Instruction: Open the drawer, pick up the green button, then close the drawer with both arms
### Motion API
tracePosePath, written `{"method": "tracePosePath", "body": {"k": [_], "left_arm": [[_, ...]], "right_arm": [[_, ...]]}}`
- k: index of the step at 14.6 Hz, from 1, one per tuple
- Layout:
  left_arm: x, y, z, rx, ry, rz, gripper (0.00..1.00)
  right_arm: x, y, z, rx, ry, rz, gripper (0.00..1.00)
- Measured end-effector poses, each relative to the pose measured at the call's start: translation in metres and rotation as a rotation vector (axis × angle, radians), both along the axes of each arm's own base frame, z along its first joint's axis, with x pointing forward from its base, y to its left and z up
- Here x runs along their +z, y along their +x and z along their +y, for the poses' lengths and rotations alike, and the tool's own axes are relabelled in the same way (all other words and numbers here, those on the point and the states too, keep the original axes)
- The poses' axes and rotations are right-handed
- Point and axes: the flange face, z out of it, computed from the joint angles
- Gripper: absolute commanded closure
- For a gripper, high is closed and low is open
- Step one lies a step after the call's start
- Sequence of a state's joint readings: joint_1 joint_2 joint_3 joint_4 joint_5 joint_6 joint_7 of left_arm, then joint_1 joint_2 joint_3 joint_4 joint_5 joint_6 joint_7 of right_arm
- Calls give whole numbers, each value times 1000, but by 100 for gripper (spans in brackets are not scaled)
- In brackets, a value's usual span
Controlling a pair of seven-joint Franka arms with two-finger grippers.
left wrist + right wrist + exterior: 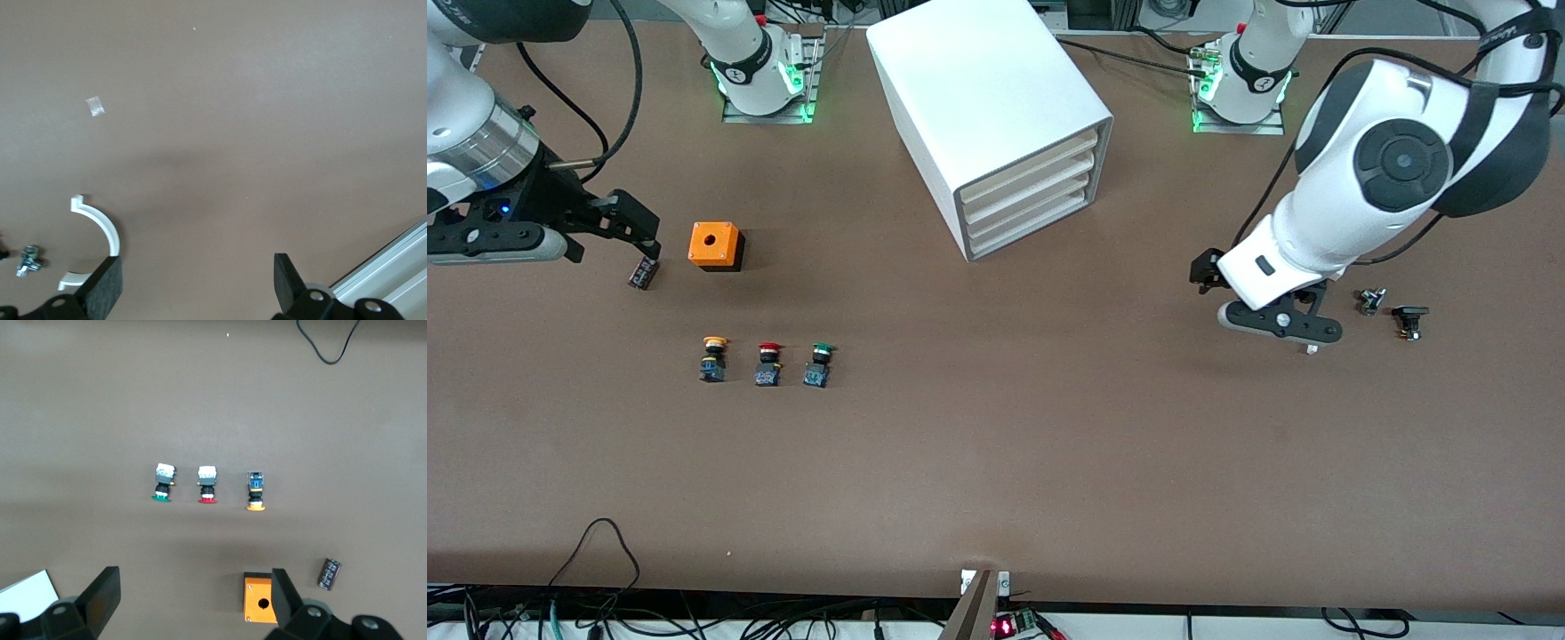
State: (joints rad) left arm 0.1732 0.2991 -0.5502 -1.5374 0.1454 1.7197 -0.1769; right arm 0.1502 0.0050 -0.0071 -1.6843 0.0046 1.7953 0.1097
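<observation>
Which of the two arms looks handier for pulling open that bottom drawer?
Probably the left. Its open claw hangs over bare table toward the end that the closed drawer faces. The right claw, also open, hangs by the orange box.

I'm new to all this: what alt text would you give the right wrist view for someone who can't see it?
Three small push buttons stand in a row on a brown table: the green button, a red button and a yellow button. The right gripper hangs open above, near an orange box and a small black cylinder.
</observation>
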Motion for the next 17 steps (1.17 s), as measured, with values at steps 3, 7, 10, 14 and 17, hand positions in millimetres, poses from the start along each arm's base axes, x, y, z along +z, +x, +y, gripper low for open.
{"method": "tracePosePath", "body": {"k": [3,7,10,14,17], "left_arm": [[20,2,26,-62,0,-26,0],[50,8,93,-65,-71,-50,0],[61,-5,137,-33,-86,-49,0],[88,-41,144,-16,-66,-80,0],[100,-63,150,65,-54,-92,0]], "right_arm": [[-4,-6,-12,-47,-1,12,0],[-1,-10,-25,-73,-4,25,0],[3,-16,-22,-71,-7,37,0],[3,-16,-20,-68,-8,37,0],[1,-15,-21,-69,-8,41,0]]}}
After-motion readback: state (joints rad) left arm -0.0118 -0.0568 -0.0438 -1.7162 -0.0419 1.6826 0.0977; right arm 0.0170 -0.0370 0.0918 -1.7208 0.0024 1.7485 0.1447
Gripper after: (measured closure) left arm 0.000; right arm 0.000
